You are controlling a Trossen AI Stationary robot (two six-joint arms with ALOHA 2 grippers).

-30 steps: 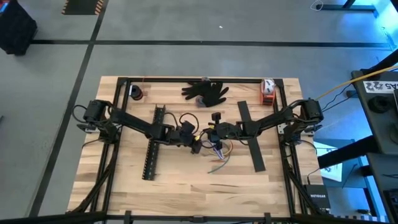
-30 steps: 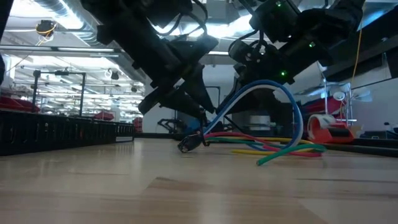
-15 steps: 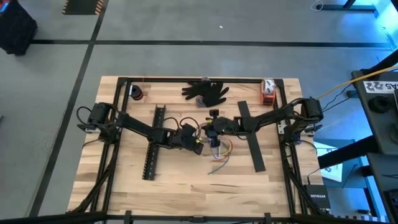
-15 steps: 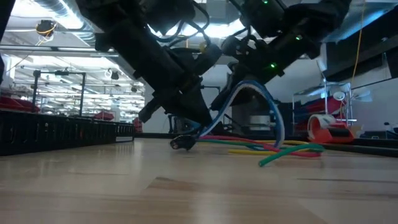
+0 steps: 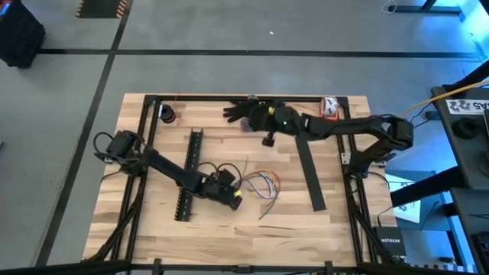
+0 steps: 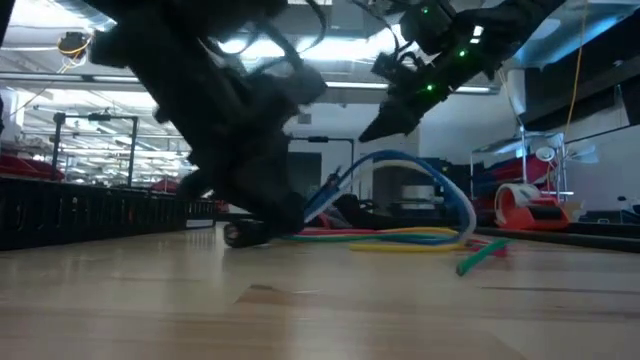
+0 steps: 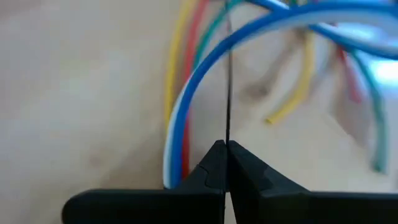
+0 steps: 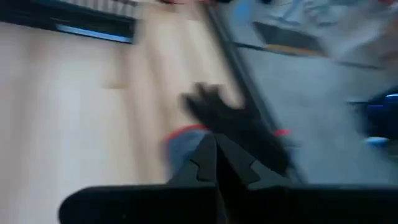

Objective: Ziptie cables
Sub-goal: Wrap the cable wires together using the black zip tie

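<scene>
The cables (image 5: 261, 184) are a loose bundle of blue, white, red, yellow and green wires. They lie mid-table, and their blue-and-white loop (image 6: 400, 165) arches up off the wood. My left gripper (image 5: 234, 198) is shut low at the bundle's left end (image 6: 245, 234). A thin straight dark strip (image 7: 227, 81) runs out from its fingertips. My right gripper (image 5: 258, 116) is shut on nothing. It hangs raised (image 6: 368, 133) over the black glove (image 5: 241, 111) at the far edge. My left gripper pinches the thin dark strip (image 7: 227, 134) between its two fingertips. The strip runs straight ahead, in line with the fingers. The fingers slant down from the table's left, with their tips close to the wood. The blue-and-white cable (image 7: 177, 143) passes beside one finger; whether it touches, I cannot tell.
A long black slotted channel (image 5: 187, 174) lies left of the cables, and a flat black bar (image 5: 309, 172) lies to their right. An orange-and-white tape dispenser (image 5: 328, 109) stands at the far right corner. A small roll (image 5: 167, 114) sits far left. A black frame rail (image 5: 229, 98) edges the table.
My right gripper has left the cables, risen and swung toward the far edge, and now hangs over the glove. My left gripper has moved down toward the near edge, drawing the bundle's end with it. The blue loop has sunk lower and spread wider.
</scene>
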